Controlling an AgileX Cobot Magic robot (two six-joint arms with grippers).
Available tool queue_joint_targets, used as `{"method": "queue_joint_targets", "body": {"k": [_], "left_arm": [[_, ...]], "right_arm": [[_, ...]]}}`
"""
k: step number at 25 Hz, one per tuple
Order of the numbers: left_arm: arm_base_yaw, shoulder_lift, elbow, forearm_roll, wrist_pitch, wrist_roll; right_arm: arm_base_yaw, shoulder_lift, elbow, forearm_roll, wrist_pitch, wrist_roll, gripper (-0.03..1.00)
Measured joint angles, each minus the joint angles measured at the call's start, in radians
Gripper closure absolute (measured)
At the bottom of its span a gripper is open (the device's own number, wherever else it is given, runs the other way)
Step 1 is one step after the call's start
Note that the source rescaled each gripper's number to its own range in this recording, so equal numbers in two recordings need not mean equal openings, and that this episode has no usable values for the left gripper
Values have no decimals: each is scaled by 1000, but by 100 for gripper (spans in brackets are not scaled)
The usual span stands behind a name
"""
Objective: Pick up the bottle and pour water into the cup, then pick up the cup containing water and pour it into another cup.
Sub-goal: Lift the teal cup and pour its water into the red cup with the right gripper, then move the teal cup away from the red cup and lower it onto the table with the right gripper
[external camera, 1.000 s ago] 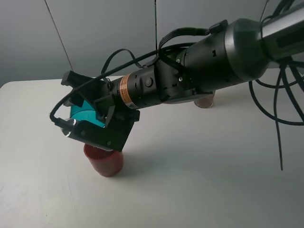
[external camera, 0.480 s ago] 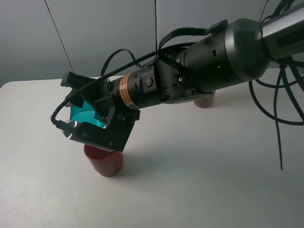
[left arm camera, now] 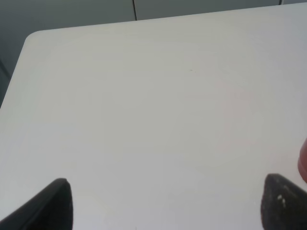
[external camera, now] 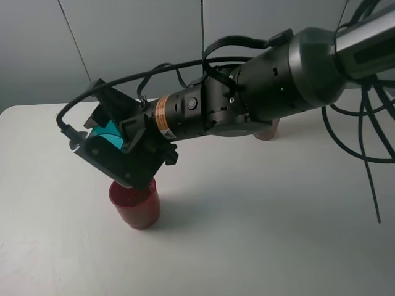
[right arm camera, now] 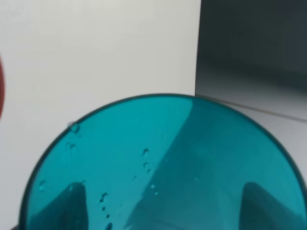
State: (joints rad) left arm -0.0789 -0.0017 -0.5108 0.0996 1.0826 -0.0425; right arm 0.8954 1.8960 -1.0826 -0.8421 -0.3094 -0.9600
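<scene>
My right gripper (external camera: pixel 110 145) reaches across to the left of the exterior high view. It is shut on the translucent teal cup (external camera: pixel 105 132) and holds it tilted just above the dark red cup (external camera: pixel 136 206) on the table. In the right wrist view the teal cup (right arm camera: pixel 163 167) fills the frame, with droplets on its wall and a red sliver (right arm camera: pixel 1 86) at the edge. The bottle is mostly hidden behind the right arm; only a brownish base (external camera: pixel 266 132) shows. My left gripper (left arm camera: pixel 168 203) is open over bare table, with the red cup's edge (left arm camera: pixel 303 160) beside it.
The white table (external camera: pixel 259 234) has its rounded far corner (left arm camera: pixel 33 36) in the left wrist view. Black cables (external camera: pixel 364 142) hang from the right arm at the right side. A grey wall stands behind the table.
My right wrist has rolled, turning the teal cup over the red cup; the camera plate has swung round and the gripper has stayed at about the same height. The red cup has not moved.
</scene>
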Motion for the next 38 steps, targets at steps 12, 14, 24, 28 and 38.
{"method": "queue_joint_targets", "body": {"k": [12, 14, 24, 28, 38], "left_arm": [[0, 0, 0, 0, 0, 0], [0, 0, 0, 0, 0, 0], [0, 0, 0, 0, 0, 0], [0, 0, 0, 0, 0, 0], [0, 0, 0, 0, 0, 0]], "right_arm": [[-260, -30, 32, -5, -282, 1310, 89], [-299, -30, 87, 37, -325, 1357, 89], [-420, -30, 417, 151, -392, 1076, 89], [-451, -24, 452, 159, -432, 1004, 89], [-502, 108, 455, 178, -456, 994, 89]]}}
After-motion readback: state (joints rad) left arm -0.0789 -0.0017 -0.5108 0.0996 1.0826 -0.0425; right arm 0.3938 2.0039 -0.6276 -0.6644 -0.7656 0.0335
